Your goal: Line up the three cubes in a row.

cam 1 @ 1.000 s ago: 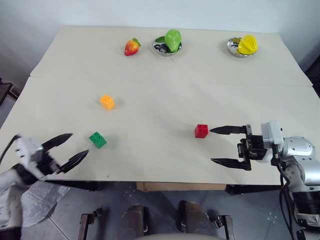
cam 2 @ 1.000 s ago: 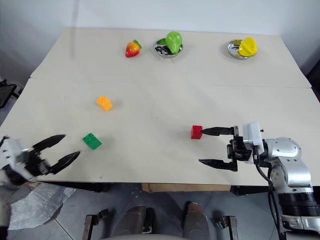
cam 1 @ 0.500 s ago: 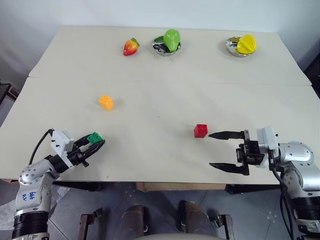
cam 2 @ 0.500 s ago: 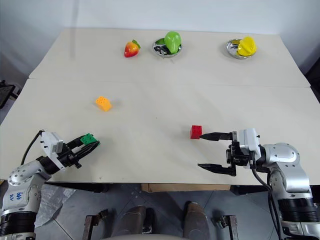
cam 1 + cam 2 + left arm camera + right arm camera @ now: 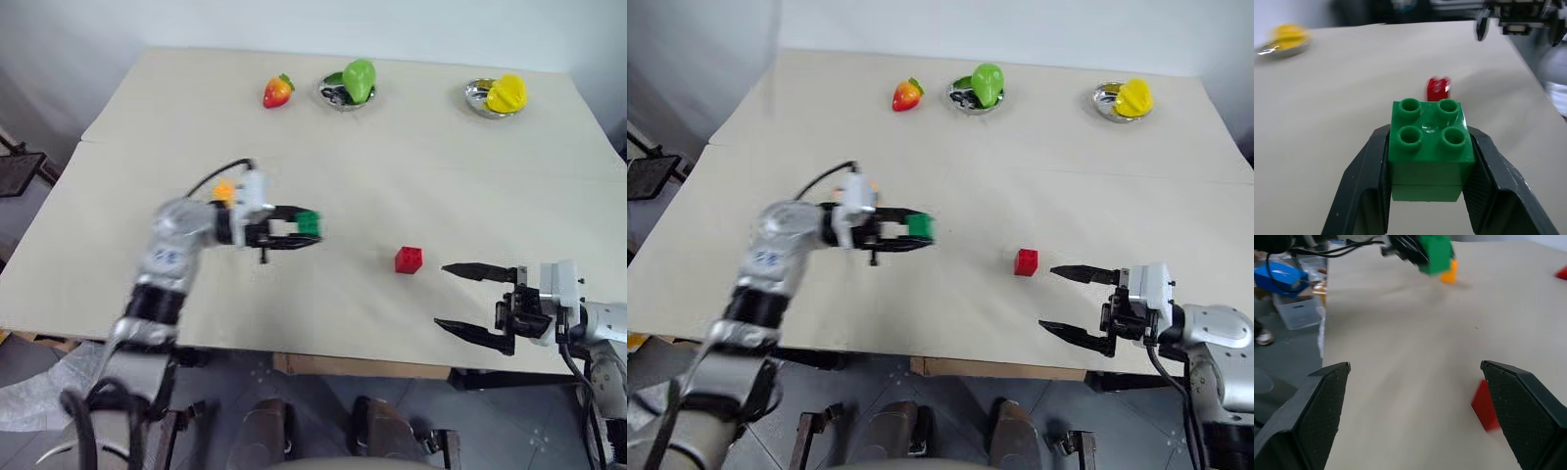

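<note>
Carrying green cube (image 5: 309,222) clamped in left gripper (image 5: 302,228), above table (image 5: 392,147) — red cube (image 5: 409,258) lies right, slightly nearer, well apart. Orange cube (image 5: 224,190) far-left behind left wrist. Right gripper (image 5: 460,297) spread wide, holding nothing, just right of red cube. 3 cubes not yet in row.

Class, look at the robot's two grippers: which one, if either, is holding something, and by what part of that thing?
The left gripper holds the green cube, its fingers pressing two opposite side faces, studs upward. The right gripper is open and holds nothing.

left hand (image 5: 306,231) closed on green cube (image 5: 309,222), lifted it rightward
</note>
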Motion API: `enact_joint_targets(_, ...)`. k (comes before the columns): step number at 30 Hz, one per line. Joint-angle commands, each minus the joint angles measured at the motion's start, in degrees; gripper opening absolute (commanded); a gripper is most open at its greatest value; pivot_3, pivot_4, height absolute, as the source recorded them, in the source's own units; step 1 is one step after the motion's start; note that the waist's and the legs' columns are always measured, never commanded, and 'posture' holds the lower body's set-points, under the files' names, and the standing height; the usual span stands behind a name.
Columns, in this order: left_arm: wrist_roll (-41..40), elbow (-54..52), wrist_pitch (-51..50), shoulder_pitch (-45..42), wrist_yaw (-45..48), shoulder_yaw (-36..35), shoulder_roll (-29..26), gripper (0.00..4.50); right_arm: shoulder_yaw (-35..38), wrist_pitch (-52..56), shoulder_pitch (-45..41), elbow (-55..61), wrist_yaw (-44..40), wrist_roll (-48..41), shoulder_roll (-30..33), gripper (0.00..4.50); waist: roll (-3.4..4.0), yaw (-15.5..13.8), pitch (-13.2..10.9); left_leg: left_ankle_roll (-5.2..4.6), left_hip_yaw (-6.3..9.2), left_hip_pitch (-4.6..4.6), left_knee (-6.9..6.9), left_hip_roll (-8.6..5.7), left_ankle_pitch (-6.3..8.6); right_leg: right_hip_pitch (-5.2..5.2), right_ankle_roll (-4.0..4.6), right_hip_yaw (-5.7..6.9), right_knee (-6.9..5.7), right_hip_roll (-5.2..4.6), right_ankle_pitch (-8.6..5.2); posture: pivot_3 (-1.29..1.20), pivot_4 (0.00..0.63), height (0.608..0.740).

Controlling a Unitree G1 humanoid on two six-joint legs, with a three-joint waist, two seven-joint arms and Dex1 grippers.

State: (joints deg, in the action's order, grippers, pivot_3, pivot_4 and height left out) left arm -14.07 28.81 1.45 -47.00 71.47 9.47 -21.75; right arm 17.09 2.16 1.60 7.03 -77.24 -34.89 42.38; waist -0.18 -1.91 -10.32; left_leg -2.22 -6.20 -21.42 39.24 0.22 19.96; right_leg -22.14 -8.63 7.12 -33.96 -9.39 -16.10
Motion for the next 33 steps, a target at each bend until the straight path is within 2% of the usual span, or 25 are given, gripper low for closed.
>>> enact_joint_targets(1,5.0,14.2,8.5,-4.4,1.5,2.1,2.6,1.51,2.7,-0.3,1.7,3.2,1.7,-1.3,0.1,4.50,-0.04,1.0,0.0,0.00,-0.04,-0.01,-0.09,0.01,0.00,-0.06,0.00,0.02,0.06,0.02,0.00,0.00,0.150,0.740)
enact_joint_targets(5,8.9,28.1,14.3,-11.4,1.0,3.2,7.3,1.51,4.6,0.1,5.9,6.8,4.2,-1.9,-0.7,4.50,-0.17,1.1,-0.1,0.02,-0.11,-0.24,-0.12,0.17,-0.01,-0.32,0.00,0.20,0.06,0.12,-0.01,0.00,0.150,0.740)
enact_joint_targets(8,10.2,32.9,16.6,-13.4,0.5,2.1,7.9,1.51,5.2,0.0,7.8,8.1,5.3,-1.9,-1.0,4.50,-0.19,0.6,-0.1,0.00,-0.06,-0.32,0.01,0.15,0.00,-0.30,-0.02,0.19,0.07,0.09,0.00,0.00,0.150,0.740)
enact_joint_targets(15,10.4,35.7,17.8,-13.6,3.8,0.5,8.0,1.51,5.3,-0.9,9.5,7.5,6.4,-1.6,-2.2,4.50,-0.19,0.5,-0.1,-0.02,0.23,-0.39,0.11,0.12,0.00,-0.30,-0.06,0.20,0.05,0.06,0.03,0.00,0.150,0.740)
enact_joint_targets(23,10.7,36.7,16.3,-13.7,5.5,-1.0,7.6,1.51,5.2,-3.8,7.4,-0.6,3.4,-0.2,-0.8,4.50,-0.18,0.4,-0.1,-0.06,0.46,-0.81,0.61,0.10,0.02,-0.30,-0.08,0.51,-0.05,0.07,0.04,0.00,0.150,0.740)
enact_joint_targets(27,9.2,35.3,16.4,-13.4,9.1,-2.3,7.7,2.81,4.4,-3.3,5.5,-1.0,2.8,-0.3,-0.6,4.50,-0.18,0.5,-0.1,-0.06,0.57,-0.83,0.72,0.13,0.02,-0.30,-0.09,0.50,-0.13,0.07,0.04,0.00,0.150,0.740)
enact_joint_targets(31,11.5,35.1,21.5,-14.1,2.8,-3.3,5.4,3.99,2.2,-2.3,2.6,0.1,2.6,-0.6,-1.2,4.50,-0.19,0.5,-0.1,-0.06,0.80,-0.82,0.76,0.15,0.02,-0.31,-0.09,0.49,-0.16,0.07,0.04,0.00,0.150,0.740)
enact_joint_targets(33,10.8,32.9,22.5,-12.7,3.2,-4.3,2.7,4.47,0.5,-1.5,0.6,1.4,2.9,-1.2,-1.9,4.50,-0.18,0.7,-0.1,-0.06,0.89,-0.82,0.78,0.16,0.02,-0.32,-0.09,0.47,-0.18,0.07,0.05,0.00,0.150,0.740)
